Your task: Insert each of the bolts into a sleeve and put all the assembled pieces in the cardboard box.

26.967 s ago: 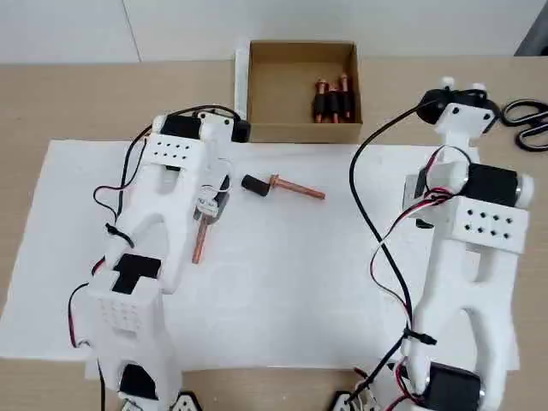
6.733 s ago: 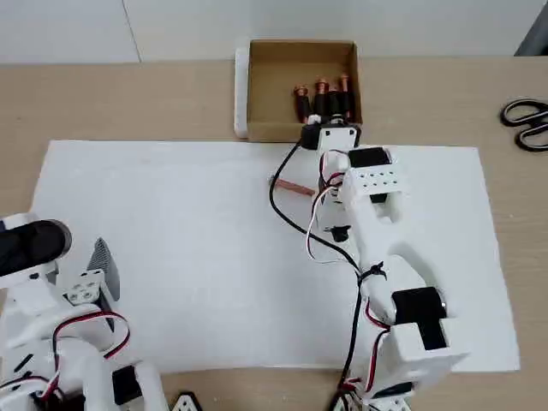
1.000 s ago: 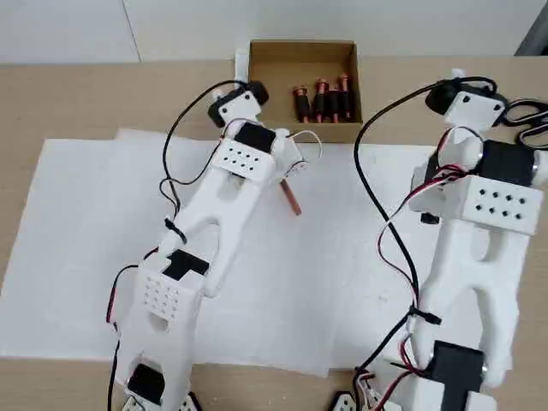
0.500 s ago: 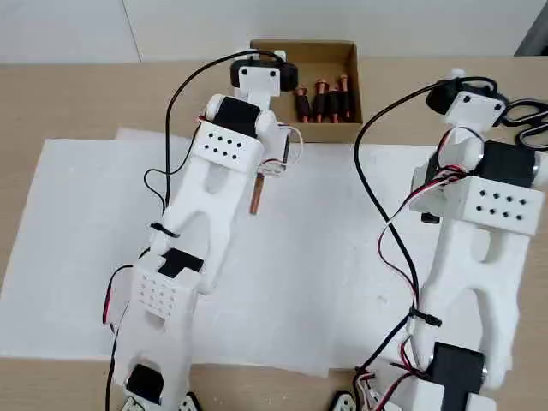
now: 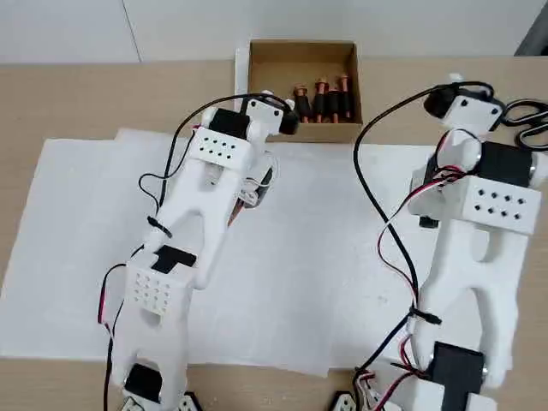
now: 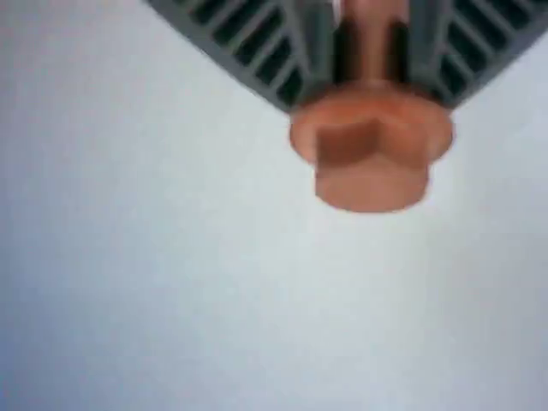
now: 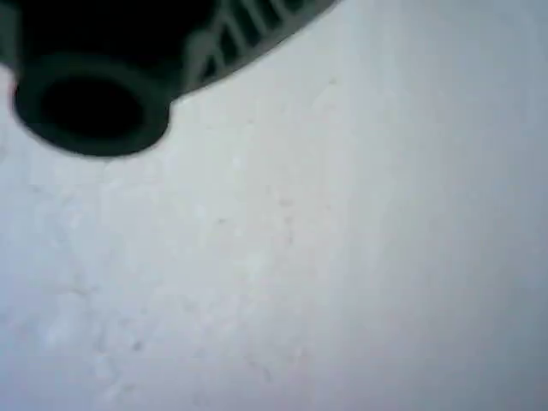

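White paper (image 5: 325, 282) covers the bench (image 5: 77, 98) nearest us. Over it, left of centre in the high view, the left end effector (image 6: 372, 81) is clenched on a copper bolt (image 6: 371, 158), whose head juts past the fingers. At the right, the right end effector (image 5: 427, 214) grasps a black sleeve (image 7: 90, 107) above the paper. Farthest back, at top centre, we see the cardboard box (image 5: 274, 77) holding four assembled pieces (image 5: 324, 98) side by side in its right half.

We take this for a robotics lab bench: a light wooden table (image 5: 86, 103) against a white wall (image 5: 171, 26), a white sheet (image 5: 325, 257) spread beneath loose-wired robot arms (image 5: 214, 197), scissors (image 5: 538, 122) at the upper right.
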`<state>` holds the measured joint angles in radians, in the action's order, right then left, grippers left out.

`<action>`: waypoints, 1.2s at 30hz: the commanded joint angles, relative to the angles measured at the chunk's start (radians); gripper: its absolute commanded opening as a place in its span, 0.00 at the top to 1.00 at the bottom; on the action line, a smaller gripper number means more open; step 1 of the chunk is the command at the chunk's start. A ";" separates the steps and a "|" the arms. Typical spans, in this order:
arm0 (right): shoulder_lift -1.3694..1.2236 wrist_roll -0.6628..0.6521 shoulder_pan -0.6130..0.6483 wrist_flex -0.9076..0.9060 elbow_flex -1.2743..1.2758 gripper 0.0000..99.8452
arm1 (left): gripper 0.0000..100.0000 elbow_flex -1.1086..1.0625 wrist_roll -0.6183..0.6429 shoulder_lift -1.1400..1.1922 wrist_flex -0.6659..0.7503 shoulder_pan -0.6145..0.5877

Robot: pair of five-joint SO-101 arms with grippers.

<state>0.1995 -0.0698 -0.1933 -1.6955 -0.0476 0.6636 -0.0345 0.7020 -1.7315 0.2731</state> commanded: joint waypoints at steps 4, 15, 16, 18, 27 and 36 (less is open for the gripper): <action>0.044 -0.002 -0.007 -0.001 0.009 0.99 | 0.91 0.002 -0.011 -0.018 -0.006 -0.002; 0.044 -0.003 -0.010 -0.002 0.009 0.99 | 0.91 -0.007 -0.011 0.084 0.009 -0.005; 0.044 -0.003 -0.010 -0.002 0.009 0.99 | 0.91 -0.007 -0.011 0.086 0.014 -0.005; 0.044 -0.003 -0.010 -0.002 0.009 0.99 | 0.91 -0.007 -0.009 0.086 0.021 -0.005; 0.044 -0.002 -0.010 -0.001 0.009 0.99 | 0.91 -0.012 -0.009 0.089 0.041 -0.025; 0.044 0.000 -0.010 0.001 0.009 0.99 | 0.97 -0.013 -0.009 0.091 0.051 -0.021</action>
<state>0.1995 -0.0698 -0.1933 -1.6955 -0.0338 0.6483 -0.0407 0.8048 -1.7039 0.2593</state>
